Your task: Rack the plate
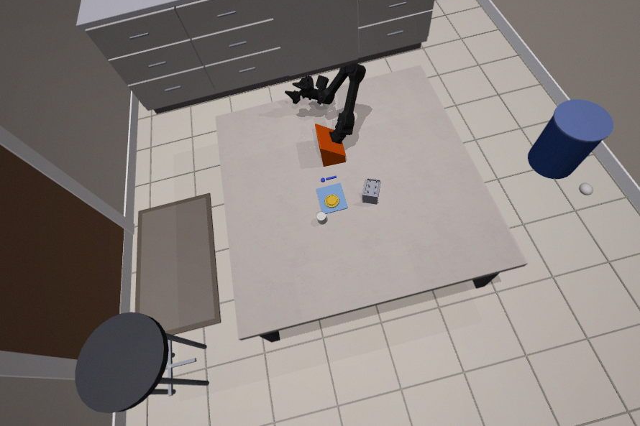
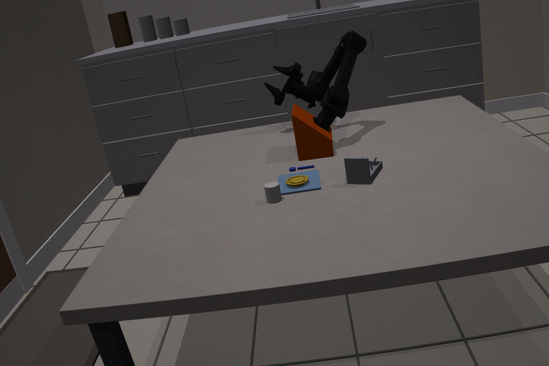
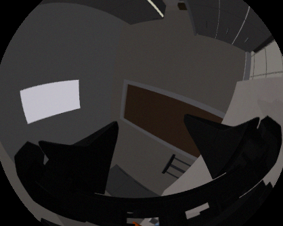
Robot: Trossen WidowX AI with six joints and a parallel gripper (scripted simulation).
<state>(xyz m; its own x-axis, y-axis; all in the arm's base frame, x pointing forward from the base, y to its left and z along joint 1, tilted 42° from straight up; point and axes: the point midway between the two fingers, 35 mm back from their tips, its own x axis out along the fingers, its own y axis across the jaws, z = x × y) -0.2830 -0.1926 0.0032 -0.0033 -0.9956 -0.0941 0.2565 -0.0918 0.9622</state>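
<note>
A yellow plate lies flat on a light blue mat near the middle of the table. A small grey dish rack stands just to the right of the mat. My gripper is open and empty. It is raised high above the far part of the table, well behind the plate and the rack. In the wrist view the fingers point out at the room, away from the table.
An orange block holds the arm's base behind the mat. A small blue utensil lies at the mat's far edge. A white cup stands at the mat's front left. Grey cabinets stand beyond the table.
</note>
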